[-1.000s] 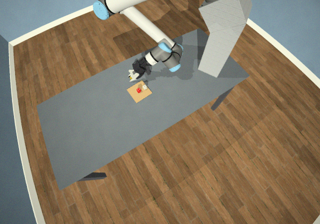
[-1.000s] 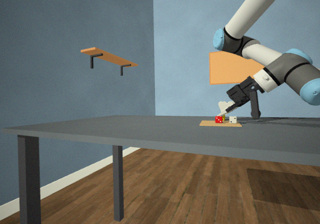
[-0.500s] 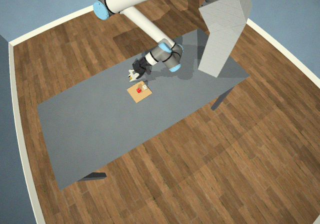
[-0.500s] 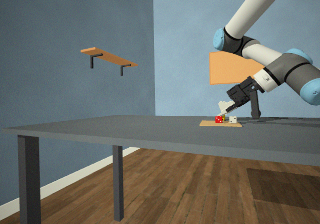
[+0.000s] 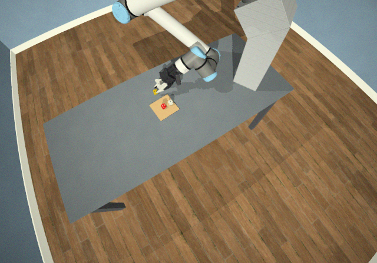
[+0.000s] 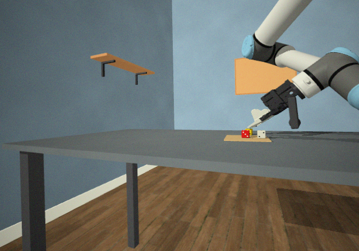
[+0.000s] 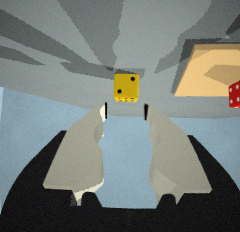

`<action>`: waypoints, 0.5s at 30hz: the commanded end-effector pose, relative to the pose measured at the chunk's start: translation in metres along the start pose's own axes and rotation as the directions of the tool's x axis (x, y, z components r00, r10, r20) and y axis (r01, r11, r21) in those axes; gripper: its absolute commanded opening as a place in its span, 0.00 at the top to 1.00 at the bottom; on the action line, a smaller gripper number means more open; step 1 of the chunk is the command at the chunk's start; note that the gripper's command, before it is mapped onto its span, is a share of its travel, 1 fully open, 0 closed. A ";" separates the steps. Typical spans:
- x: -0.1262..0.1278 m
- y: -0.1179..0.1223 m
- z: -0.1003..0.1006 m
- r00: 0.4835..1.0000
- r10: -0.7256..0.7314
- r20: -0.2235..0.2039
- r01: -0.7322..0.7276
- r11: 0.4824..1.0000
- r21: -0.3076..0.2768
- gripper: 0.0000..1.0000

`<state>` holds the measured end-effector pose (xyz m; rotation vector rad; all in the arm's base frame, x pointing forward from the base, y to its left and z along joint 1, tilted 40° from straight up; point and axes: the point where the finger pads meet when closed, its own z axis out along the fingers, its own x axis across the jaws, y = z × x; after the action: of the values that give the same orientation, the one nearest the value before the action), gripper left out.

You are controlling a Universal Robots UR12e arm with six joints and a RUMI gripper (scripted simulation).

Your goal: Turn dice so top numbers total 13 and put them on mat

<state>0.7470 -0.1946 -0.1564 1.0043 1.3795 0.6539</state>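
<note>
A yellow die (image 5: 155, 92) (image 6: 251, 131) (image 7: 126, 85) sits on the table off the mat (image 5: 161, 116) (image 6: 231, 138) (image 7: 192, 78). Its face toward the wrist camera shows two pips; its top is steeply foreshortened, with several pips. My gripper (image 5: 156, 90) (image 6: 248, 127) (image 7: 125, 104) is tilted, with its fingers part-way open and nothing between them. The die is just beyond the fingertips in the wrist view. A red die (image 5: 163, 105) (image 6: 245, 133) (image 7: 235, 94) and a white die (image 5: 170, 102) (image 6: 261, 134) sit flat on the mat, apart. Their top numbers are too small to read surely.
The grey table (image 5: 121, 145) (image 6: 145, 144) carries the mat and dice. The arm's pedestal (image 5: 258, 62) stands at the table's right end in the top view. A wall shelf (image 6: 122, 64) is far off to the left in the exterior view.
</note>
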 end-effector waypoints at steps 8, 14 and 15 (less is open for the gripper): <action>0.000 0.000 -0.020 1.000 0.000 0.000 0.000 1.000 -0.001 0.76; 0.000 0.005 -0.023 1.000 0.000 0.000 0.000 1.000 -0.001 0.76; 0.000 0.008 -0.025 1.000 0.000 0.000 0.000 1.000 -0.001 0.76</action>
<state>0.7274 -0.1900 -0.1528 1.0041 1.3795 0.6542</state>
